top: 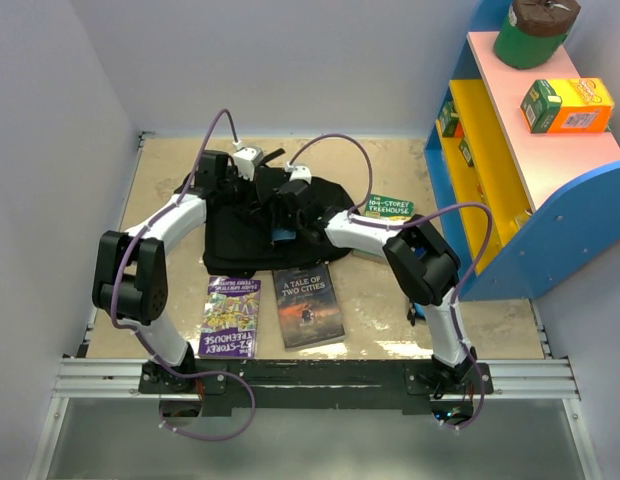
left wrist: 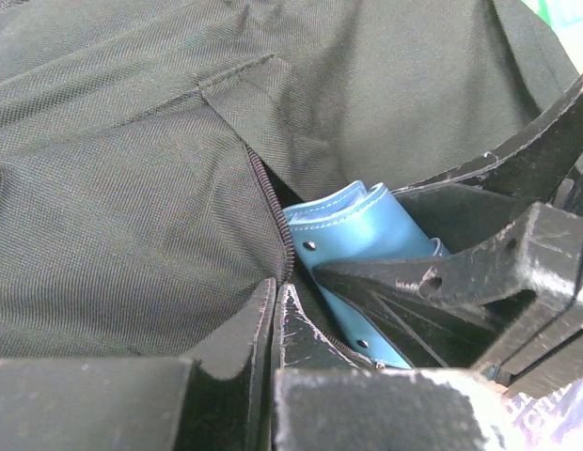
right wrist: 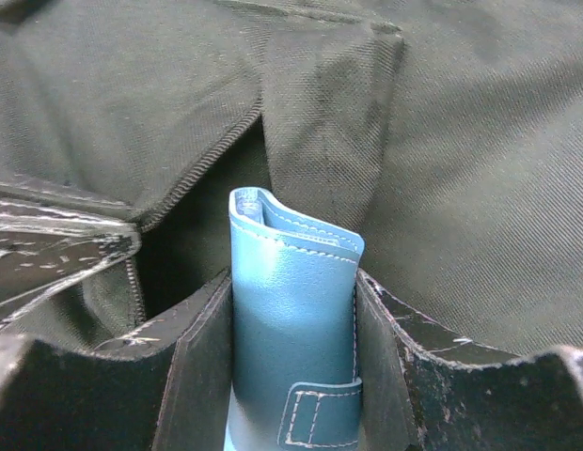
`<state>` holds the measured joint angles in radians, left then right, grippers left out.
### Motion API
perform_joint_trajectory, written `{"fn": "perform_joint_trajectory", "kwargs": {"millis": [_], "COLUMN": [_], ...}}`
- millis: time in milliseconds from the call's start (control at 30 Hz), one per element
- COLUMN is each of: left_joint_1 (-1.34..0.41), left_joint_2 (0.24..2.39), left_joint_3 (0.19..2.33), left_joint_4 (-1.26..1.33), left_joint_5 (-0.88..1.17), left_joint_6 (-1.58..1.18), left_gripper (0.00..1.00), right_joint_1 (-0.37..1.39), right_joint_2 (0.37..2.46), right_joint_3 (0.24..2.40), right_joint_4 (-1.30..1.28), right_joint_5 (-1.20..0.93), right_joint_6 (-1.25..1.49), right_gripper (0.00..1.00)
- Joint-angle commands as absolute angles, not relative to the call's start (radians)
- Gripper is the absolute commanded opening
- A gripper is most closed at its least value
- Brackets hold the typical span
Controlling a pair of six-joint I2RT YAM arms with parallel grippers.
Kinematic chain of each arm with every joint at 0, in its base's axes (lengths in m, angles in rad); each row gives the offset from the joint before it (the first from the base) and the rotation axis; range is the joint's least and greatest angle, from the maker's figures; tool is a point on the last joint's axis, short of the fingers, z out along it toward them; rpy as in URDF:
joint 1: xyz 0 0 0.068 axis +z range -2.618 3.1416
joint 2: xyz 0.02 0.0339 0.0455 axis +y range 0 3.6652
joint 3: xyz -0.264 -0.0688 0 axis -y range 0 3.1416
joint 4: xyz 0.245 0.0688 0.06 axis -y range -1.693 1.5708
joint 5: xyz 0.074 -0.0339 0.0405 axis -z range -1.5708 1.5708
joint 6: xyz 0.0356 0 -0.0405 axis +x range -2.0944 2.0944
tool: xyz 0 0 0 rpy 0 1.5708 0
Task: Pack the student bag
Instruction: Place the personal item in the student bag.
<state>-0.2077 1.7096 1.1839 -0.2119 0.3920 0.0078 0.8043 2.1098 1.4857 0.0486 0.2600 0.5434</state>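
Pale walls close round a tan table [top: 160,180] on the left and far sides, with a metal rail [top: 320,378] along the near edge where my two bases are bolted. On the left part of the board lies a purple book [top: 231,315], face up, near the rail. Just beyond it, in the far middle of the table, the student bag [top: 230,240] lies flat, a black fabric heap with its zipped mouth gaping.

My left claw [left wrist: 275,301] is at that mouth. Its fingers are drawn almost together, and the zipper edge of the bag runs into the thin slit between them, so it looks pinched on the fabric.

My right claw [right wrist: 291,282] is just beside it, over the same opening. Its fingers are part-way closed, one on each flat side of a blue case [right wrist: 291,310] with stitching and a strap. The case's far end points into the dark gap under the bag's flap.

Right of the purple book lies a dark paperback [top: 308,306], "A Tale of Two Cities". Farther right is a green book [top: 389,208], touching the bag's right edge. At the right wall stands a blue, yellow and pink shelf [top: 510,210], with a green tub [top: 533,35] and an orange box [top: 567,106] on top.
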Motion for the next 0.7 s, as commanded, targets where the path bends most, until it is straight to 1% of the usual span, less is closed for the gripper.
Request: {"fn": "perform_joint_trajectory", "kwargs": {"millis": [0, 100, 133, 200, 233, 267, 300, 367, 400, 500, 533, 567, 600, 667], "left_joint_1": [-0.206, -0.206, -0.206, -0.204, -0.204, -0.206, -0.204, -0.206, -0.204, -0.204, -0.204, -0.206, -0.204, -0.204], "left_joint_2": [1.706, 1.697, 1.695, 1.694, 1.692, 1.693, 1.695, 1.697, 1.697, 1.695, 1.695, 1.697, 1.698, 1.701], "left_joint_3": [1.221, 1.221, 1.221, 1.218, 1.218, 1.216, 1.215, 1.213, 1.213, 1.209, 1.209, 1.207, 1.207, 1.207], "left_joint_4": [-0.204, -0.206, -0.206, -0.206, -0.206, -0.206, -0.206, -0.206, -0.206, -0.21, -0.21, -0.209, -0.21, -0.21], "left_joint_5": [0.433, 0.434, 0.434, 0.442, 0.442, 0.448, 0.449, 0.454, 0.456, 0.454, 0.453, 0.451, 0.451, 0.451], "left_joint_6": [-0.018, -0.018, -0.018, -0.015, -0.015, -0.015, -0.017, -0.015, -0.014, -0.006, -0.006, -0.006, -0.006, -0.006], "left_gripper": [0.0, 0.0, 0.0, 0.0, 0.0, 0.0, 0.0, 0.0, 0.0, 0.0, 0.0, 0.0, 0.0, 0.0], "right_joint_1": [0.807, 0.805, 0.805, 0.805, 0.805, 0.805, 0.802, 0.789, 0.782, 0.746, 0.723, 0.712, 0.701, 0.68], "right_joint_2": [2.117, 2.183, 2.201, 2.226, 2.239, 2.243, 2.249, 2.255, 2.253, 2.194, 2.163, 2.108, 2.076, 2.03], "right_joint_3": [1.517, 1.626, 1.693, 1.748, 1.779, 1.79, 1.799, 1.813, 1.812, 1.731, 1.659, 1.622, 1.586, 1.523], "right_joint_4": [0.026, 0.015, 0.005, -0.03, -0.035, -0.04, -0.049, -0.066, -0.08, -0.045, -0.022, -0.005, 0.065, 0.107], "right_joint_5": [0.129, 0.066, 0.031, 0.015, 0.015, 0.015, 0.017, 0.017, 0.026, 0.038, 0.029, 0.014, 0.002, -0.05], "right_joint_6": [0.463, 0.425, 0.42, 0.413, 0.411, 0.411, 0.41, 0.416, 0.429, 0.475, 0.488, 0.494, 0.505, 0.508], "right_gripper": [0.12, 0.14, 0.14, 0.17, 0.21, 0.26, 0.4, 0.54, 0.63, 0.65, 0.66, 0.66, 0.66, 0.69]}}
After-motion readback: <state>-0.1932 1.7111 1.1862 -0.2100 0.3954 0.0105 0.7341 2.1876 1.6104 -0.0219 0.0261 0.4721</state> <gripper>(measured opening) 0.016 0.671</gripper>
